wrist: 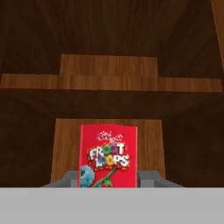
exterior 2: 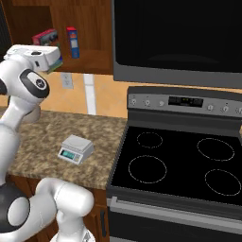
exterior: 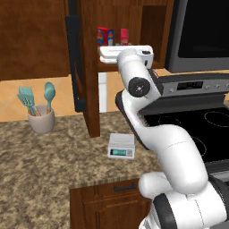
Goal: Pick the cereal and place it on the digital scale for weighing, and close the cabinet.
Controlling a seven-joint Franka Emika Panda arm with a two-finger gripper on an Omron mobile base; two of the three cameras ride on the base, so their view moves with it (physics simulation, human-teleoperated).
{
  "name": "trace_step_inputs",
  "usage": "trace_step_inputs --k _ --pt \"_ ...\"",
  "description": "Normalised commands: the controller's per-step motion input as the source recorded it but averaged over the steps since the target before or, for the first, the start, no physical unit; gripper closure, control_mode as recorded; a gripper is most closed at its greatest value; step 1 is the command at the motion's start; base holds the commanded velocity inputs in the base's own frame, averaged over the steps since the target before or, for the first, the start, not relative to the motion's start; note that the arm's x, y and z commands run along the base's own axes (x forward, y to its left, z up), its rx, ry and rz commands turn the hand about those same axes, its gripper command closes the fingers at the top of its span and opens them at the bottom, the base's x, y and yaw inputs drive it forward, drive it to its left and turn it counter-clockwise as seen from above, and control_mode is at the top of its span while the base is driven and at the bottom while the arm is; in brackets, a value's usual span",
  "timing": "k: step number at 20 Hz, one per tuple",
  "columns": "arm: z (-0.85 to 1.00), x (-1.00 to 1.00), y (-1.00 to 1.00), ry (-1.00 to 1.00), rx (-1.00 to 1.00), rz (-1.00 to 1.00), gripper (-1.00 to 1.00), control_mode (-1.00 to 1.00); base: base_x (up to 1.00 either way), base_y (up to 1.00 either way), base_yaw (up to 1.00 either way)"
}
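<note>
The cereal (wrist: 108, 157), a small upright red box with a colourful picture, stands on the shelf of the open cabinet (exterior: 134, 18). My gripper (wrist: 108, 181) is shut on it, one finger pressed against each side of its lower part. From the base, the cereal (exterior: 124, 36) (exterior 2: 45, 37) sits just beyond my white hand (exterior: 127, 53) (exterior 2: 40, 56), which reaches into the cabinet. The cabinet door (exterior: 75, 62) stands wide open, seen edge-on. The digital scale (exterior: 121, 146) (exterior 2: 75, 149) lies bare on the counter below.
A red, blue and yellow box (exterior: 104, 36) (exterior 2: 72, 42) stands beside the cereal on the shelf. A holder with teal utensils (exterior: 41, 117) sits on the counter at left. The black stove (exterior 2: 179, 165) and a microwave (exterior 2: 179, 38) are to the right.
</note>
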Motion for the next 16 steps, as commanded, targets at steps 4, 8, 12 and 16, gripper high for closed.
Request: trace_step_inputs --k 4,8,12,16 --pt "0.50 -1.00 -0.23 0.09 0.04 0.00 1.00 -1.00 0.00 0.00 0.00" --pt "0.33 -1.00 -0.44 0.14 0.03 0.02 1.00 -1.00 0.00 0.00 0.00" --pt "0.04 -0.96 -0.69 0.03 0.00 0.25 1.00 -1.00 0.00 0.00 0.00" --pt "-0.03 -0.83 -0.76 0.00 0.00 0.42 1.00 -1.00 0.00 0.00 0.00"
